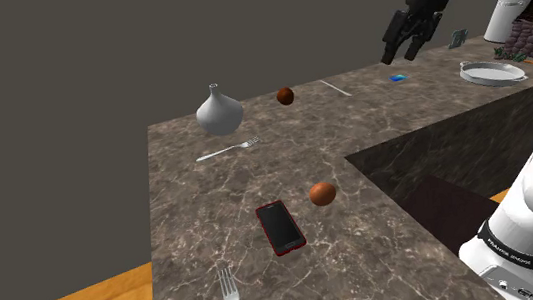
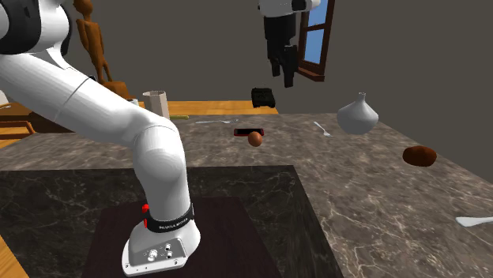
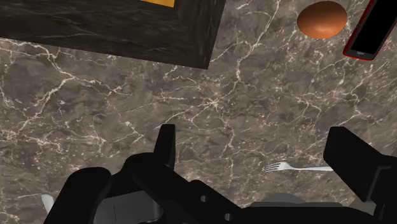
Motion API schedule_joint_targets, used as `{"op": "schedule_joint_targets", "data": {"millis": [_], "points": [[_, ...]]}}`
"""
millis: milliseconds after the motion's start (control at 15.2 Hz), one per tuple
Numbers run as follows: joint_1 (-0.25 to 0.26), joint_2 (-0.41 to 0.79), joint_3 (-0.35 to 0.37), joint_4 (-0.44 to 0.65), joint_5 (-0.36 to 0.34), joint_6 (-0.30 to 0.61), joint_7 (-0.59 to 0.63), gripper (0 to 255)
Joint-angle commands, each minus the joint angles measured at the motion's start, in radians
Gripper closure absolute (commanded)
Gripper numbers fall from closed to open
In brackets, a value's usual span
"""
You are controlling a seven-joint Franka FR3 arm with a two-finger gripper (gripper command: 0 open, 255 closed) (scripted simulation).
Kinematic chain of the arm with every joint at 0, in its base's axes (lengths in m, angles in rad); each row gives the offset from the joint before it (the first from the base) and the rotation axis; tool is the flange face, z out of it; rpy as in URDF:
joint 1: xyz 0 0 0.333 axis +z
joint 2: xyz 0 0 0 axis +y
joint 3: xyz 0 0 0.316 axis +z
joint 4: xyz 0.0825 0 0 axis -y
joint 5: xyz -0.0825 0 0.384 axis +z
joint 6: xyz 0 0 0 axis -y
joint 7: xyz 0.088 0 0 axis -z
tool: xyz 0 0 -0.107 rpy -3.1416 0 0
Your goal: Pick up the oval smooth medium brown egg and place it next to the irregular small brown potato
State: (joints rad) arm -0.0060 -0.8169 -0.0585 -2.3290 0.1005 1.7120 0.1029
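A smooth brown egg (image 1: 322,194) lies on the dark marbled counter (image 1: 199,201), right beside a red-edged black phone (image 1: 280,227). The small dark-brown potato (image 1: 285,96) rests farther back, near a grey vase (image 1: 219,111). My black gripper (image 1: 401,53) hangs open high above the counter, well away from both, with nothing between its fingers. From the second exterior view, the egg (image 2: 255,139) sits by the phone (image 2: 247,131), the potato (image 2: 419,155) lies toward the right, and the gripper (image 2: 284,75) hovers above. The wrist view has the egg (image 3: 322,18) and phone (image 3: 372,32) far beyond the spread fingers (image 3: 167,146).
Two forks (image 1: 227,150) (image 1: 231,298) lie on the counter. At the back sit a thin utensil (image 1: 337,88), a blue item (image 1: 398,79), a shallow white pan (image 1: 492,72) and a white pot (image 1: 508,15). The counter steps down into a dark recess (image 1: 435,148).
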Motion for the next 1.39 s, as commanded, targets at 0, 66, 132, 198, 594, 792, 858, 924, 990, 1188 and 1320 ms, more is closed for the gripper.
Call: {"op": "schedule_joint_targets", "data": {"millis": [0,66,132,198,594,792,858,924,990,1188,1320], "points": [[0.000,0.000,0.000,0.000,0.000,0.000,0.000,0],[-0.005,-0.006,0.032,-0.022,0.004,0.012,0.046,0],[-0.010,-0.010,0.065,-0.043,0.010,0.023,0.092,0],[-0.014,-0.012,0.098,-0.061,0.016,0.034,0.138,0],[-0.035,0.028,0.299,-0.130,0.060,0.098,0.419,0],[-0.049,0.080,0.402,-0.138,0.081,0.131,0.561,0],[-0.056,0.102,0.436,-0.137,0.086,0.142,0.609,0],[-0.063,0.126,0.471,-0.134,0.091,0.153,0.657,0],[-0.071,0.153,0.505,-0.130,0.094,0.164,0.705,0],[-0.102,0.247,0.608,-0.105,0.095,0.198,0.855,0],[-0.128,0.321,0.678,-0.081,0.084,0.220,0.959,0]]}}
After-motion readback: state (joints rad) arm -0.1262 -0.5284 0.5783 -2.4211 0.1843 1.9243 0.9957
